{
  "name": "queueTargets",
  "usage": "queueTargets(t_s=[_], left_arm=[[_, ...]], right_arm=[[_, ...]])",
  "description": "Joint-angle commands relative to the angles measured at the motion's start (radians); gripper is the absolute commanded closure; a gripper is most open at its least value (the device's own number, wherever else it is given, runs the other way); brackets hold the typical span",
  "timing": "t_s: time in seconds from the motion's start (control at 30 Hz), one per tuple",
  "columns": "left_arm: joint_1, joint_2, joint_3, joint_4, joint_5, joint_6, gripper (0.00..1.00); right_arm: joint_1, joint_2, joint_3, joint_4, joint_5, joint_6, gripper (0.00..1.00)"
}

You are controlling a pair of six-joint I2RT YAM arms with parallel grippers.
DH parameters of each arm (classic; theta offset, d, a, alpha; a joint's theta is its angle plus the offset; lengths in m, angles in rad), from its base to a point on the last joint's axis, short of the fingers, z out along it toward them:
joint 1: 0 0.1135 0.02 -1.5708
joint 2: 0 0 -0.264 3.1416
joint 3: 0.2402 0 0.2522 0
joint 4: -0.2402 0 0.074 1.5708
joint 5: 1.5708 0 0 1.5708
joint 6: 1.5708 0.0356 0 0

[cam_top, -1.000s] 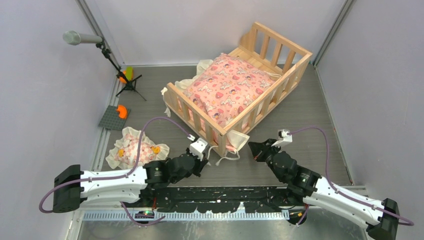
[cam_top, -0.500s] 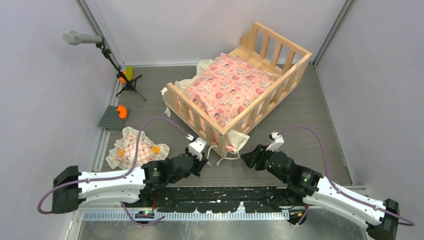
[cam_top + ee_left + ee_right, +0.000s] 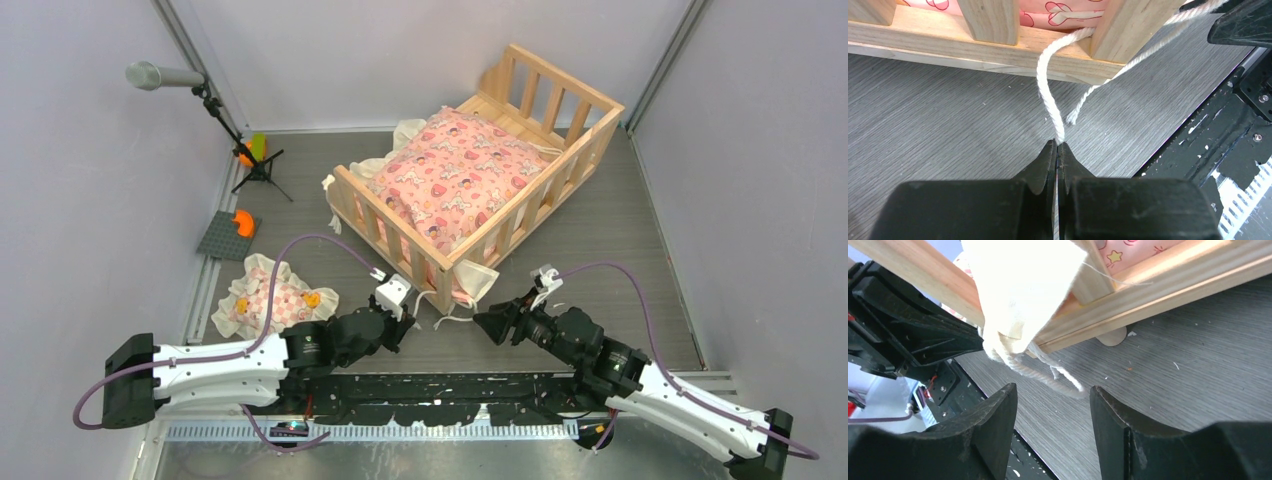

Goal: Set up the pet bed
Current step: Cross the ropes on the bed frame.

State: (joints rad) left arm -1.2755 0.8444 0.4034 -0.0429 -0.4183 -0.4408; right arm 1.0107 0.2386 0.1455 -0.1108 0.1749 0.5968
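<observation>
The left gripper (image 3: 1057, 150) pinches a cord (image 3: 1047, 95) hanging from the bed (image 3: 948, 42), while the right gripper (image 3: 1053, 391) gapes nearby.

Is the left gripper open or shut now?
Shut: the left gripper pinches the end of a white cord that comes from the pet bed, with no gap showing.

It was a robot-testing lab cell: plain partition walls (image 3: 90, 200) boxed in a grey counter (image 3: 620, 250), with a stand-mounted microphone (image 3: 160, 76) and bolted-down robot arms (image 3: 215, 365).
</observation>
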Motion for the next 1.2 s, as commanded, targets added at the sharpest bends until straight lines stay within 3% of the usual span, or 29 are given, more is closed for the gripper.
queueTargets(t_s=[0.0,0.4,0.5,0.67,0.8,0.97,1.17], left_arm=[[-0.002,-0.009,0.018,0.021,-0.013,-0.004,1.0],[0.0,-0.001,0.021,0.027,-0.008,-0.002,1.0],[0.0,0.0,0.022,0.028,-0.007,-0.002,1.0],[0.0,-0.009,0.023,0.019,-0.008,0.0,1.0],[0.0,-0.024,0.021,0.005,-0.016,0.0,1.0],[0.0,-0.046,0.028,-0.026,-0.031,0.004,1.0],[0.0,-0.121,0.061,-0.154,-0.117,-0.022,1.0]], right_arm=[[0.004,0.044,0.002,0.104,-0.018,-0.12,0.4],[0.005,0.414,0.021,0.445,-0.017,-0.249,0.42],[0.005,0.487,0.022,0.498,-0.013,-0.24,0.51],[0.005,0.446,-0.019,0.538,0.069,-0.207,0.79],[0.005,0.285,-0.022,0.415,0.164,-0.191,0.98],[0.004,0.123,0.056,0.112,0.336,-0.165,1.0],[0.005,0.149,0.162,-0.085,0.351,-0.147,1.0]])
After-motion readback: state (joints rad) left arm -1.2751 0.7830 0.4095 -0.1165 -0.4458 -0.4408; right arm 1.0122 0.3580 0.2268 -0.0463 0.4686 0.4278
